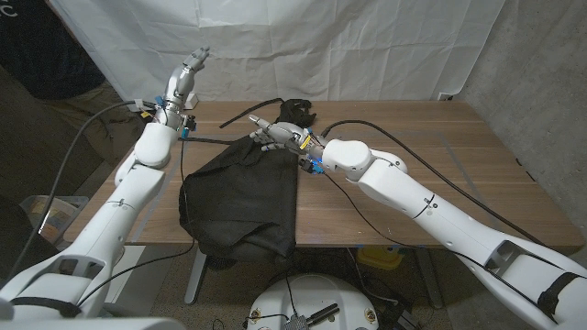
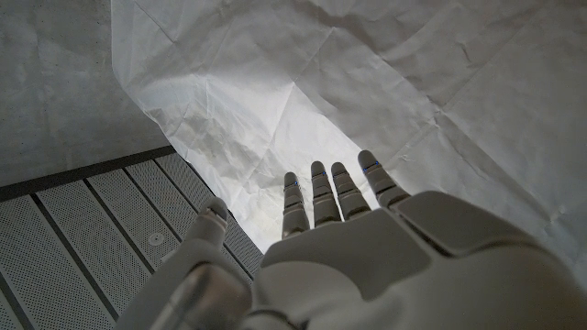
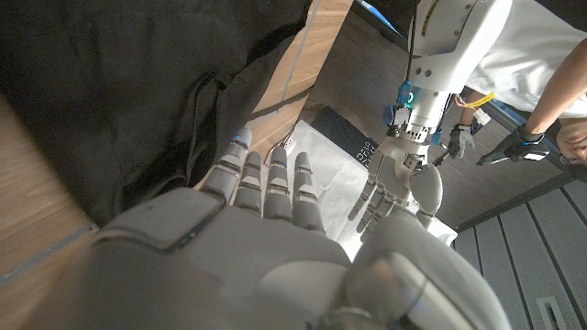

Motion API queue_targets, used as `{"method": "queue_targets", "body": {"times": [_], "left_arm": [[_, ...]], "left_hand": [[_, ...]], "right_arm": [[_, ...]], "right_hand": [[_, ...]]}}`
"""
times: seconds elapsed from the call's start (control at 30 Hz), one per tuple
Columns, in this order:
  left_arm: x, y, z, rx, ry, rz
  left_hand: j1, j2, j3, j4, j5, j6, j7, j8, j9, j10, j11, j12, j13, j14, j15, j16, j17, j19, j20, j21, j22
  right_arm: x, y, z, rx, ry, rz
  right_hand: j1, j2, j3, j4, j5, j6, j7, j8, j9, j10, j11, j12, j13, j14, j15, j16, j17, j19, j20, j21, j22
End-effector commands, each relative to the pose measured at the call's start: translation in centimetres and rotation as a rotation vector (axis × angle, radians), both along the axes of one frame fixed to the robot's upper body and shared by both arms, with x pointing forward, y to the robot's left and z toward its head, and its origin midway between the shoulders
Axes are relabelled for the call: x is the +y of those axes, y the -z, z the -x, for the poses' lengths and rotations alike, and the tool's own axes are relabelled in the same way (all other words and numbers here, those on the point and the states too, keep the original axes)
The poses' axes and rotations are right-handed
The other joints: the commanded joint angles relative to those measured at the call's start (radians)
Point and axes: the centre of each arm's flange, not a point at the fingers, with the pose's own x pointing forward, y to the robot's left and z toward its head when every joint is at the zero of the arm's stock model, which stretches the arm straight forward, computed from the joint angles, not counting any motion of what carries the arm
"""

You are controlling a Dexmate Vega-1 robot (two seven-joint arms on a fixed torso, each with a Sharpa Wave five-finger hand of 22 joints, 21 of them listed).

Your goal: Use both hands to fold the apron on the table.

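The black apron (image 1: 240, 197) lies on the wooden table (image 1: 440, 174), at the left half of it, spread out mostly flat. Its lower part hangs over the near edge of the table. One strap (image 1: 261, 105) goes from the apron toward the far edge, where a small dark bunch of cloth (image 1: 295, 112) sits.

The left hand (image 1: 188, 73) is raised high above the left far corner of the table, well apart from the apron. Its fingers (image 2: 323, 192) are straight and spread, and it holds nothing. In the left wrist view, behind the fingers, I see the white sheet (image 2: 367, 82) that hangs as a backdrop.

The right hand (image 1: 273, 136) is over the top edge of the apron, near the middle of the table. In the right wrist view its fingers (image 3: 266, 183) are stretched out and a little apart, pointing over the dark cloth, and nothing is between them. I cannot tell if the fingertips touch the apron or only hover above it.

In the same wrist view the left hand also shows further away with open fingers, and a person's hands (image 3: 523, 142) in dark gloves appear at the edge.

Thick black cables (image 1: 440, 183) run along the right arm across the table.
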Motion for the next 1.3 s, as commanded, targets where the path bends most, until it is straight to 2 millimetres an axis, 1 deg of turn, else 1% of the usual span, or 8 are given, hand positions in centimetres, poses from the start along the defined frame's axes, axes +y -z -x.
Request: {"method": "queue_targets", "body": {"times": [0.03,0.4,0.6,0.83,1.07,1.3], "left_arm": [[0.6,1.0,-0.2,0.019,0.003,0.020],[1.1,1.6,-0.7,0.031,0.021,0.034],[1.3,1.6,-0.9,0.038,0.028,0.034],[1.8,1.5,-0.9,0.045,0.032,0.023],[2.3,1.5,-1.0,0.045,0.041,0.021],[2.4,1.6,-1.3,0.047,0.064,0.015]], "left_hand": [[0.003,-0.003,0.000,-0.003,0.002,-0.002,0.002,0.000,-0.001,-0.006,0.002,0.004,-0.001,-0.002,-0.002,0.001,0.003,0.004,0.002,-0.006,0.003],[0.003,-0.003,-0.001,-0.003,0.002,-0.003,0.002,0.000,-0.001,-0.007,0.003,0.004,-0.001,-0.003,0.001,0.001,0.003,0.005,0.004,-0.007,0.003],[0.002,-0.003,-0.001,-0.003,0.002,-0.003,0.003,0.000,-0.001,-0.008,0.004,0.004,-0.001,-0.004,0.002,0.001,0.003,0.005,0.004,-0.007,0.003],[0.002,-0.003,-0.001,-0.003,0.002,-0.004,0.002,0.000,-0.001,-0.009,0.006,0.003,-0.001,-0.004,0.001,0.001,0.003,0.006,0.003,-0.008,0.003],[0.002,-0.003,-0.002,-0.003,0.002,-0.004,0.002,0.000,-0.001,-0.010,0.006,0.004,-0.001,-0.004,0.002,0.002,0.004,0.007,0.004,-0.008,0.003],[0.002,-0.003,-0.002,-0.003,0.002,-0.005,0.002,0.000,-0.001,-0.010,0.006,0.004,-0.001,-0.005,0.002,0.002,0.004,0.007,0.006,-0.009,0.003]], "right_arm": [[-1.0,-0.8,-1.2,-0.058,0.036,-0.088],[-1.9,-1.4,-2.1,-0.097,0.059,-0.170],[-2.4,-1.8,-2.5,-0.124,0.076,-0.216],[-3.0,-2.3,-3.0,-0.154,0.094,-0.269],[-3.1,-2.8,-3.0,-0.172,0.109,-0.292],[-3.3,-3.1,-3.0,-0.202,0.113,-0.337]], "right_hand": [[0.012,0.001,0.006,-0.002,-0.002,0.013,0.022,0.003,0.003,0.011,0.001,0.002,0.005,0.002,-0.004,-0.001,0.003,0.004,-0.007,0.001,0.003],[0.019,0.000,0.014,-0.006,-0.006,0.036,0.024,0.006,0.003,0.027,0.002,0.004,0.005,0.014,-0.010,0.002,0.002,0.011,-0.014,0.003,0.002],[0.026,0.000,0.021,-0.011,-0.010,0.059,0.030,0.009,0.004,0.047,-0.001,0.008,0.005,0.029,-0.015,0.006,0.002,0.021,-0.020,0.007,0.002],[0.033,-0.001,0.030,-0.016,-0.015,0.098,0.029,0.014,0.004,0.076,-0.003,0.012,0.005,0.063,-0.022,0.014,0.002,0.042,-0.030,0.013,0.002],[0.037,-0.002,0.035,-0.019,-0.018,0.115,0.027,0.015,0.004,0.095,-0.007,0.015,0.005,0.080,-0.026,0.016,0.002,0.056,-0.032,0.017,0.002],[0.042,-0.001,0.041,-0.022,-0.020,0.136,0.020,0.018,0.004,0.117,-0.009,0.020,0.005,0.097,-0.032,0.019,0.001,0.064,-0.035,0.018,0.002]]}}
